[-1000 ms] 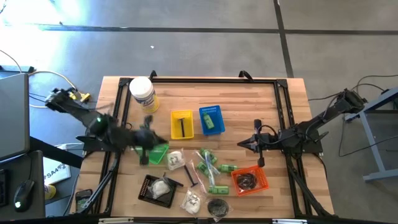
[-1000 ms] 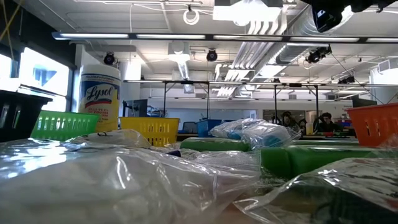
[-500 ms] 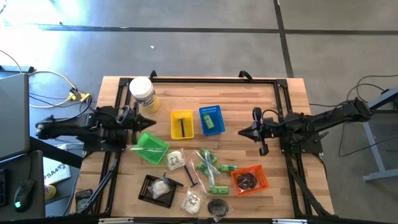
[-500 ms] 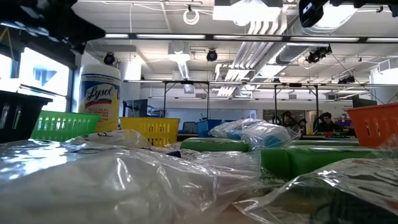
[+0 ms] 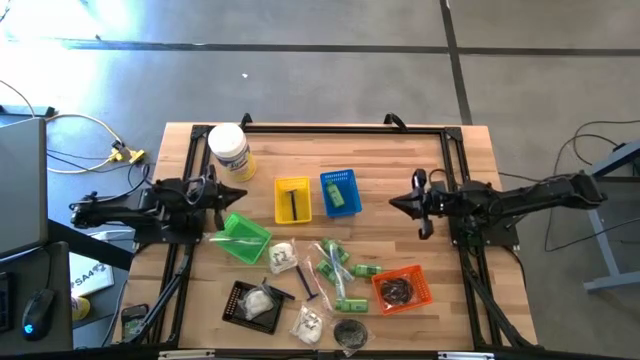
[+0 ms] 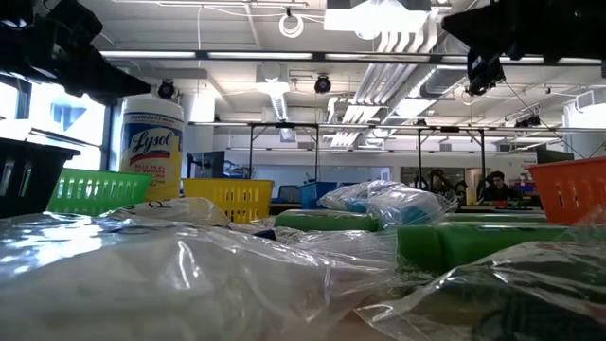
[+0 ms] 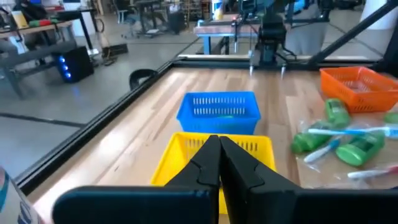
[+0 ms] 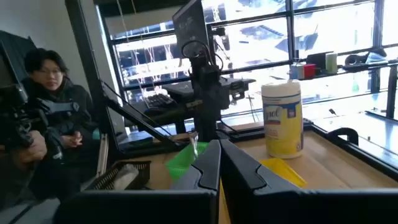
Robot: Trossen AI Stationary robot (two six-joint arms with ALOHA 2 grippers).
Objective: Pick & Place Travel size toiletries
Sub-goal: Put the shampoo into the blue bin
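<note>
The toiletries lie loose on the near half of the table: green bottles [image 5: 338,272], clear packets with white contents [image 5: 282,256] and a long thin packet [image 5: 309,283]. One green bottle lies in the blue basket [image 5: 340,192], and a black piece lies in the yellow basket [image 5: 292,200]. My left gripper [image 5: 243,195] hovers shut above the table, just left of the yellow basket [image 7: 217,149]. My right gripper [image 5: 392,205] hovers shut, to the right of the blue basket. Both are empty.
A big white jar [image 5: 228,150] stands at the far left corner. A green basket [image 5: 245,237], a black tray [image 5: 250,300] holding a packet, and an orange basket [image 5: 403,288] sit near the pile. A person [image 8: 50,106] sits beyond the table's near side.
My left gripper has drawn back from over the green basket toward the far edge and levelled out, and it now points right. My right gripper has shifted toward the far edge as its arm stretched out flat. The toiletries have kept still.
</note>
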